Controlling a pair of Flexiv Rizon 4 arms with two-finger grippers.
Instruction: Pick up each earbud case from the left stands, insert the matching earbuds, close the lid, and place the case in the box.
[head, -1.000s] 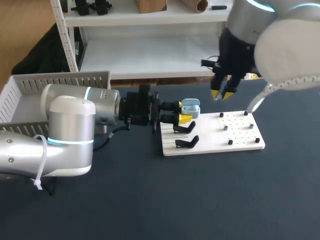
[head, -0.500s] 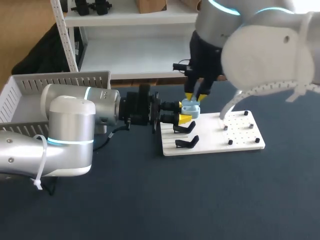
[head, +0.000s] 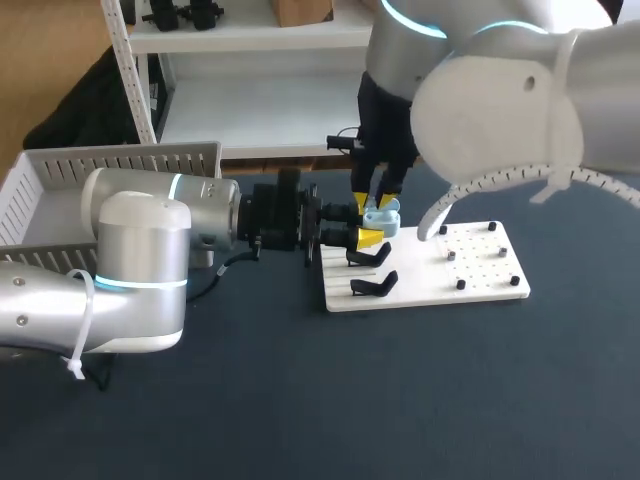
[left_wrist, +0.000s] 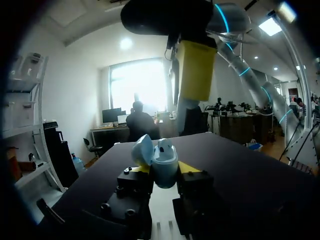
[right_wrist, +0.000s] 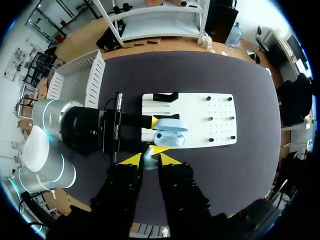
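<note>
My left gripper (head: 366, 224) is shut on a light blue earbud case (head: 381, 216) and holds it over the left end of the white board (head: 480, 262). The case's lid stands open. In the left wrist view the case (left_wrist: 163, 161) sits between the yellow tips of the left gripper (left_wrist: 165, 173), its lid (left_wrist: 142, 150) tipped to one side. My right gripper (head: 375, 201) hangs just above the case, with one of its fingers (left_wrist: 196, 70) right over it. In the right wrist view the right gripper (right_wrist: 149, 159) is shut on a small pale earbud (right_wrist: 149, 161) beside the case (right_wrist: 169, 135).
Two black stands (head: 371, 256) sit at the board's left end, under the held case. Small black pegs (head: 460, 284) dot the board's right half. A grey slatted box (head: 60, 185) stands at the table's far left, behind my left arm.
My right arm has swung left and down from above the board's peg area to just over the open case. The left arm and the case have not moved.
</note>
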